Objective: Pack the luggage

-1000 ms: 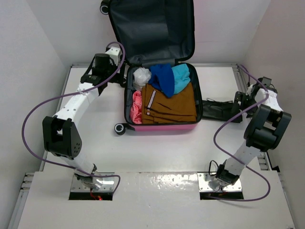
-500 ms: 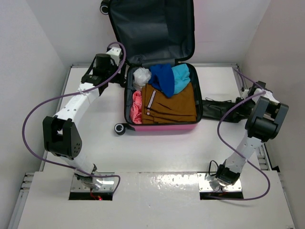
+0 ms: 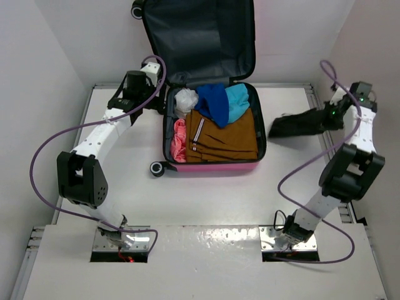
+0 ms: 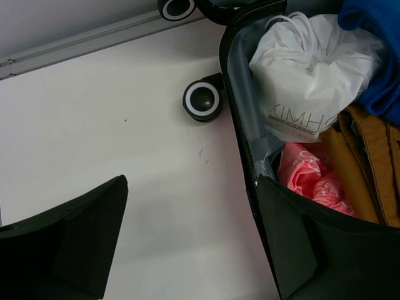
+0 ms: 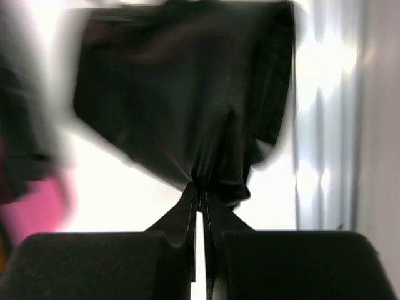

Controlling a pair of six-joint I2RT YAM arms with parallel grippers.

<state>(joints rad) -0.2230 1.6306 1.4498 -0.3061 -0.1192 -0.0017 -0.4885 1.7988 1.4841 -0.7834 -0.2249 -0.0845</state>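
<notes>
The hot-pink luggage [image 3: 212, 166] lies open in the middle of the table, its grey-lined lid [image 3: 200, 37] standing up at the back. It holds a brown garment [image 3: 222, 134], blue cloth [image 3: 212, 103], a white bag [image 3: 185, 99] and pink cloth [image 3: 179, 139]. My right gripper [image 3: 328, 115] is shut on a black garment [image 3: 297, 125] and holds it off the table, right of the luggage. In the right wrist view the fingertips [image 5: 201, 187] pinch the black garment [image 5: 187, 94]. My left gripper [image 4: 190, 244] stands open over bare table beside the luggage's left wall [image 4: 240, 106].
A black luggage wheel [image 4: 202, 100] sits by the left wall, another [image 3: 157, 169] at the near left corner. White enclosure walls close in both sides and the back. A metal rail [image 3: 312, 94] runs along the table's right edge near the right arm.
My right gripper has shut on the black garment and raised it off the table, swinging toward the back. The left arm has not moved.
</notes>
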